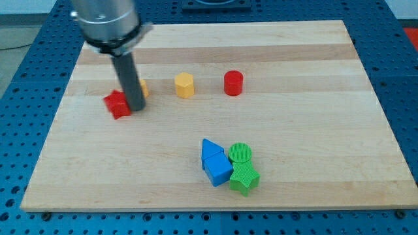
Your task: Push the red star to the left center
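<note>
The red star (117, 104) lies on the wooden board (294, 117) at the view's left, a little above mid-height. My tip (136, 108) stands right against the star's right side. A yellow block (143, 88) sits just behind the rod and is mostly hidden by it, so its shape cannot be made out.
A yellow hexagonal block (185, 85) and a red cylinder (233, 83) lie in a row to the right of the rod. At the bottom centre, a blue triangle (210, 149), a blue block (218, 171), a green cylinder (240, 153) and a green star (244, 178) are clustered together.
</note>
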